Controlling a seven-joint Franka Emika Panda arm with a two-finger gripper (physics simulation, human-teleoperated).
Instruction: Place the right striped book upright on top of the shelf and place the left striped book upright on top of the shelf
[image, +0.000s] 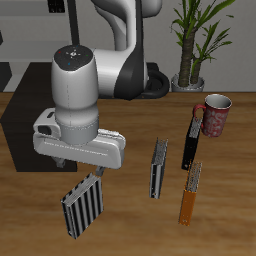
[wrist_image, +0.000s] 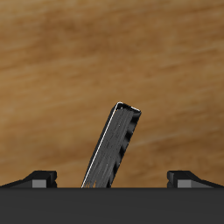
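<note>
The right striped book (image: 83, 206) is tilted just under my gripper (image: 84, 172), near the table's front edge. In the wrist view this book (wrist_image: 114, 150) rises slanted between my two fingertips (wrist_image: 39, 178), which stand wide apart and clear of it, so the gripper is open. The left striped book (image: 158, 168) stands on its edge on the table, apart from the gripper. The shelf (image: 18, 132) is a low black box at the table's side, partly hidden behind my arm. Nothing shows on its visible top.
A black grey-ended book (image: 190, 140) and an orange book (image: 190, 195) lie beyond the left striped book. A red patterned mug (image: 216, 115) stands farther back beside them. A potted plant (image: 195, 40) is behind the table.
</note>
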